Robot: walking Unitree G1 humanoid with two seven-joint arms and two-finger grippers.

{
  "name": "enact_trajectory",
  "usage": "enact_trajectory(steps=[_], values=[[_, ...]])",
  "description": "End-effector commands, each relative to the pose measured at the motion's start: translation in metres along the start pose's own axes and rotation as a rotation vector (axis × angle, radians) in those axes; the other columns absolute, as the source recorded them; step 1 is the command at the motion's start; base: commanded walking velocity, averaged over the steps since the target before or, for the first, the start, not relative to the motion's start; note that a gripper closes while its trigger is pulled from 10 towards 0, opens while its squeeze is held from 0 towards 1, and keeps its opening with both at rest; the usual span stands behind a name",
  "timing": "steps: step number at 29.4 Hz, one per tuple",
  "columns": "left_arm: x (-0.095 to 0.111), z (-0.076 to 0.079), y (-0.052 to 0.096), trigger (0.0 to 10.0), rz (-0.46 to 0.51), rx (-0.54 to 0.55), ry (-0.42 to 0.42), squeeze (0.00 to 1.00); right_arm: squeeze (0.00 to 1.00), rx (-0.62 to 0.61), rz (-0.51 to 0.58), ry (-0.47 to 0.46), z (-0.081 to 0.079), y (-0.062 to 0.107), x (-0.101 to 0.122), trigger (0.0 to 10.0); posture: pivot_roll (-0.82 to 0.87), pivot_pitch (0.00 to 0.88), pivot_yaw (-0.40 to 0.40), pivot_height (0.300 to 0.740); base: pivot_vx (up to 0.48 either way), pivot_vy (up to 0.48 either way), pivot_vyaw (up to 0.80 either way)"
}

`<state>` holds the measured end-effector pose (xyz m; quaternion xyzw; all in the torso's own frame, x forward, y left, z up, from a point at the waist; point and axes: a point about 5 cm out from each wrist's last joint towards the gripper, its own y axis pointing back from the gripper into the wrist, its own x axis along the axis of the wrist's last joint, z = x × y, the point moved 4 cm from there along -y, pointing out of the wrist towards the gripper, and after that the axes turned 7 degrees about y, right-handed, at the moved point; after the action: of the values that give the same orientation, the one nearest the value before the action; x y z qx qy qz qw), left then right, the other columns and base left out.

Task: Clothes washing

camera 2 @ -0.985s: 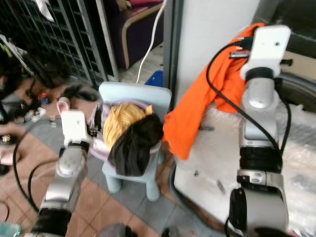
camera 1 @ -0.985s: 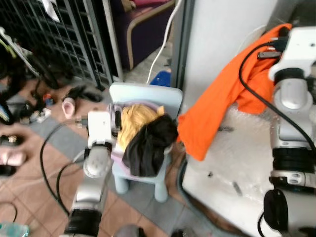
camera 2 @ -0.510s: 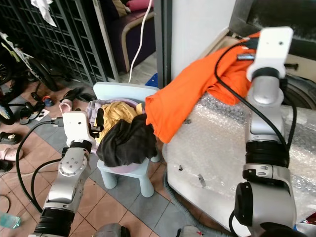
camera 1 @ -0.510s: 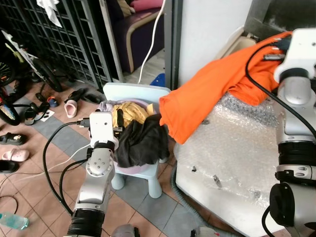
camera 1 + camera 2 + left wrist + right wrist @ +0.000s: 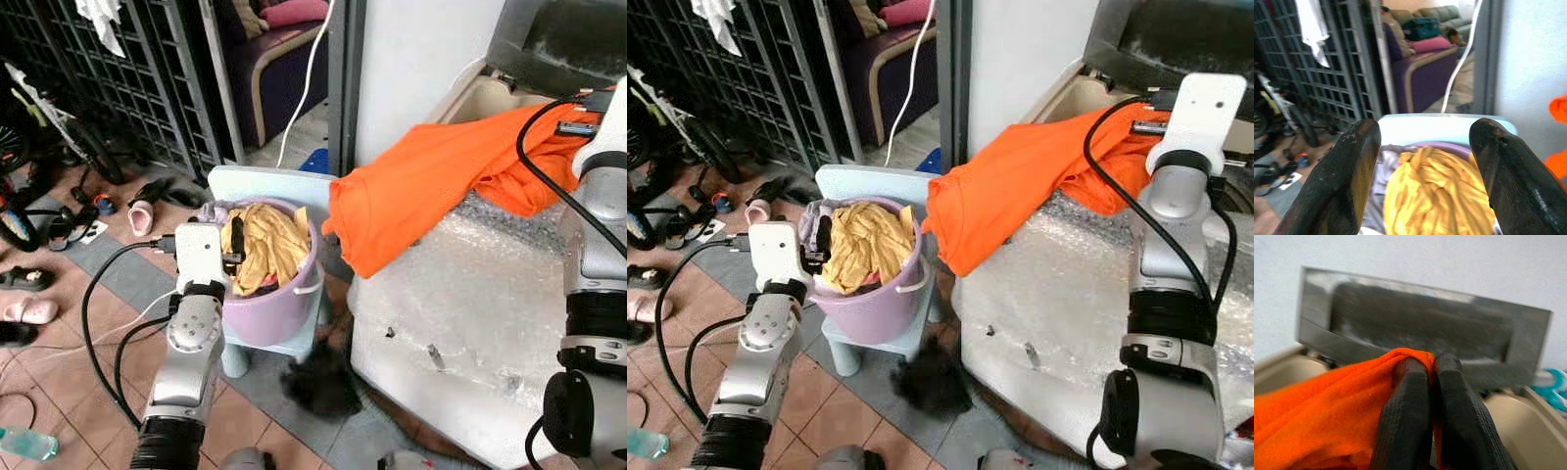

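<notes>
The washer (image 5: pixel 460 333), its top wrapped in bubble film, stands at the robot's right with its lid up, and that seems the reason the orange shirt (image 5: pixel 431 186) is carried so high: the right gripper (image 5: pixel 1425 377) has its two fingers pressed together on a fold of the cloth and holds it up by the open tub, so the rest trails down across the wrapped top and hangs off its near corner, likely on its way into the drum. One small blue chair (image 5: pixel 257 184) serves as a stand, probably to bring the laundry within the arms' reach without bending. On its seat sits one purple bucket (image 5: pixel 269 308), with a yellow garment (image 5: pixel 263 245) heaped in it and a pale lilac cloth at its rim. One dark garment (image 5: pixel 318 380) is falling towards the tiled floor in front of the chair, between chair and washer, so it will need picking up. The left gripper (image 5: pixel 1422 147) hovers just beside the bucket with its fingers spread wide and nothing between them, aimed at the yellow garment, placed as if for the next grab. Count: four pieces of clothing, two grippers, one of each other thing.
</notes>
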<state>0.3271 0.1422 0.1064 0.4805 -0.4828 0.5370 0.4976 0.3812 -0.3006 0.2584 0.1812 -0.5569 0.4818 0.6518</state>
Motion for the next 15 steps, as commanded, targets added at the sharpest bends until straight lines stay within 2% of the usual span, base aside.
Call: enact_trajectory(steps=[1, 8, 9, 12, 13, 15], values=[[0.003, -0.001, 0.001, 10.0, 0.016, -0.004, 0.003, 0.0, 0.0, -0.046, 0.036, -0.007, 0.01, -0.002, 0.012, 10.0, -0.07, 0.0, 0.081, 0.74, 0.0, 0.0, -0.79], [0.004, 0.001, 0.001, 10.0, 0.017, -0.014, 0.007, 0.0, 0.0, -0.086, 0.028, -0.001, 0.018, -0.004, 0.011, 10.0, -0.07, 0.0, 0.084, 0.74, 0.0, 0.0, -0.79], [0.003, 0.002, 0.0, 10.0, 0.016, -0.016, 0.006, 0.0, 0.0, -0.123, 0.02, 0.013, 0.026, -0.005, 0.01, 10.0, -0.07, 0.0, 0.086, 0.74, 0.0, 0.0, -0.79], [0.003, 0.002, 0.0, 10.0, 0.013, -0.015, 0.006, 0.0, 0.0, -0.164, 0.008, 0.036, 0.035, -0.008, 0.008, 10.0, -0.07, 0.0, 0.086, 0.74, 0.0, 0.0, -0.79], [0.003, 0.002, 0.0, 10.0, 0.011, -0.015, 0.005, 0.0, 0.0, -0.208, -0.004, 0.047, 0.046, -0.01, 0.006, 10.0, -0.07, 0.0, 0.086, 0.74, 0.0, 0.0, -0.79], [0.002, 0.002, 0.0, 10.0, 0.009, -0.014, 0.005, 0.0, 0.0, -0.243, -0.008, 0.057, 0.055, -0.012, 0.005, 10.0, -0.07, 0.0, 0.083, 0.74, 0.0, 0.0, -0.79]])
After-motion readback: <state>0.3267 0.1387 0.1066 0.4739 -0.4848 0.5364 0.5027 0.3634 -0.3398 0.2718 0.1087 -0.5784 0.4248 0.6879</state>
